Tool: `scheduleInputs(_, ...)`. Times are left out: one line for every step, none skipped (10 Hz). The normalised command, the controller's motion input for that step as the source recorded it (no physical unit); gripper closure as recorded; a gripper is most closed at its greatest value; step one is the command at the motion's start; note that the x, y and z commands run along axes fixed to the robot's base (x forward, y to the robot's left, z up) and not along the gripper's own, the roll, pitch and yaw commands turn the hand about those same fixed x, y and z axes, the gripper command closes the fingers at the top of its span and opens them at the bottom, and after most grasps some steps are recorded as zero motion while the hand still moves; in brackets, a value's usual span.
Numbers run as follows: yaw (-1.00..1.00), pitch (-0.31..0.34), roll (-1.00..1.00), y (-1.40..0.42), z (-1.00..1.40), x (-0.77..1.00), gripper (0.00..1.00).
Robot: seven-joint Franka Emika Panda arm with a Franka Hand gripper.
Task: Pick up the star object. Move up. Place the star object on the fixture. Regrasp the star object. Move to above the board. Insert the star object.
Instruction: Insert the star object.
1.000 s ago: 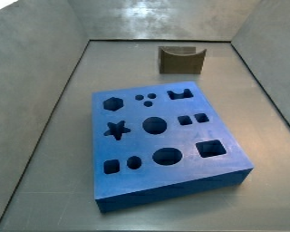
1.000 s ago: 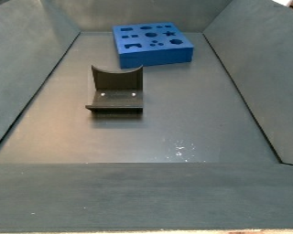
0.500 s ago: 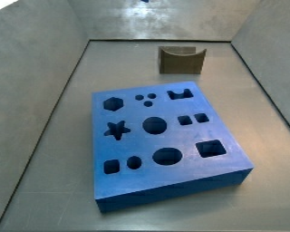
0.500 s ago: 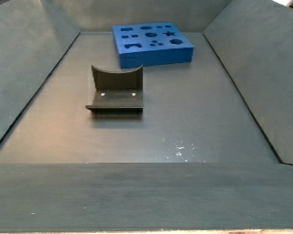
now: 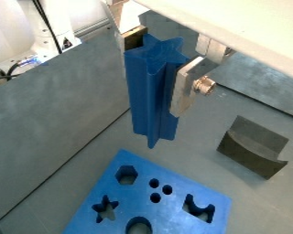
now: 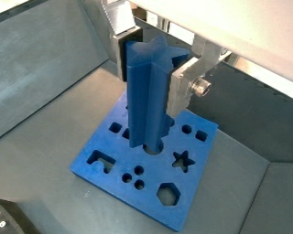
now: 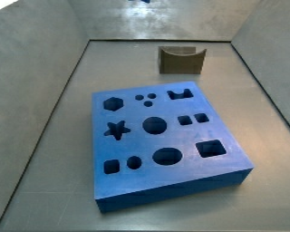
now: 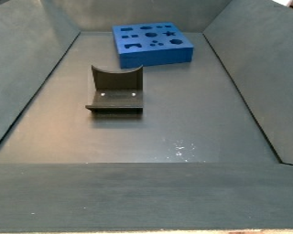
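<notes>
**Aloft: blue star bar clamped in the gripper, high over the board**

Clearly held: gripper [image 5: 159, 84] closed on the star object [image 5: 153, 91], seen in both wrist views [image 6: 150, 87], silver finger [image 5: 187, 89] pressed against one side of the bar, the opposite finger mostly hidden behind it. Bar hanging upright, long axis pointing down, lower end well clear of everything beneath. Star-shaped profile visible at the upper end in a wrist view.

Below the bar, the board [image 5: 100, 190] with its star hole, hexagon, circles and notched cut-out; in a wrist view [image 6: 98, 168] the whole slab laid out under the bar's lower end. Off to one side, the fixture [image 5: 255, 146], dark with a curved notch, standing on the grey floor and apart from the board.

Side views: gripper not shown, just the bar's lower tip at the top edge of one. The board [image 7: 238, 168] lying flat, holes all open, and the fixture [image 7: 180, 60] near the far wall, well apart from it. From the opposite end, fixture [image 8: 114, 91] nearer the camera on its base plate, board [image 8: 156, 58] beyond. Grey walls [image 7: 39, 109] on all sides. Nothing between fixture and board.
</notes>
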Motion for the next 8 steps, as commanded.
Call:
scheduleInputs(-0.93, 0.000, 0.18, -0.10, -0.43, 0.00, 1.00)
scheduleInputs(-1.00, 0.000, 0.00, 0.00, -0.54, 0.00, 1.00)
scheduleInputs(-1.00, -0.006, 0.00, 0.00, -0.54, 0.00, 1.00)
scheduleInputs(-1.00, -0.034, 0.00, 0.00, -0.53, 0.00, 1.00)
scheduleInputs(-0.53, 0.000, -0.02, 0.00, -0.08, 0.20, 1.00)
scheduleInputs(0.00, 0.006, 0.00, 0.00, 0.00, 0.00, 1.00)
scheduleInputs(0.00, 0.000, -0.77, 0.29, -0.41, 0.22, 1.00)
scheduleInputs(0.00, 0.000, -0.82, 0.30, -0.38, 0.12, 1.00)
